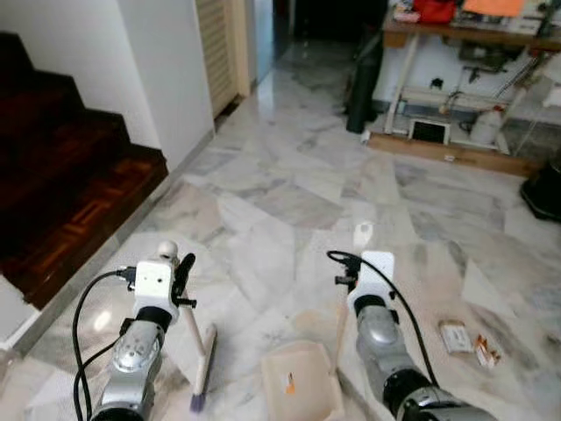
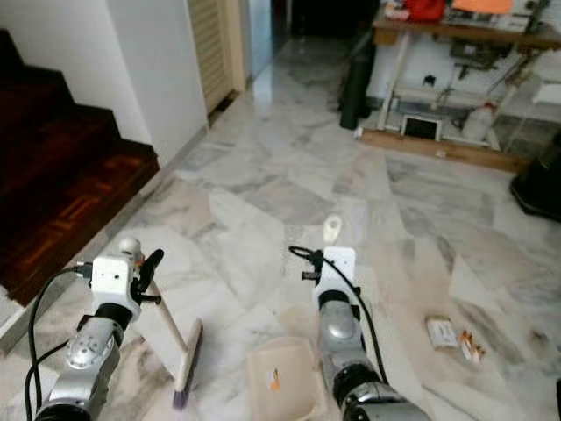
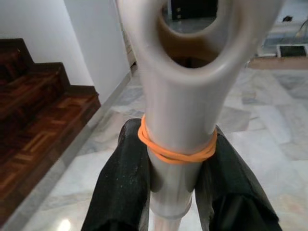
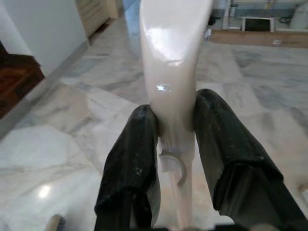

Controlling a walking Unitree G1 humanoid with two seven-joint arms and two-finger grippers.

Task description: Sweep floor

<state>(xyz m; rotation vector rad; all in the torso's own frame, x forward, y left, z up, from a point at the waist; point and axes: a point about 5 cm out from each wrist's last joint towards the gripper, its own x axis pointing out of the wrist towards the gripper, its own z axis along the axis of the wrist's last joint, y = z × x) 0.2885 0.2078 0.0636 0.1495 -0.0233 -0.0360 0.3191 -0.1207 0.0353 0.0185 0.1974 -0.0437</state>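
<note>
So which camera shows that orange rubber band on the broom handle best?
The left wrist view: the band wraps the handle right above the left gripper fingers. In the eye views the handle is too small to show it.

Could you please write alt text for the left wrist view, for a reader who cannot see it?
Two black fingers of the left gripper clamp the pale beige plastic broom handle, which has a hanging hole at its end and an orange rubber band wound round it. Behind lie the grey-veined white marble floor, a white wall and dark wooden stairs.
</note>
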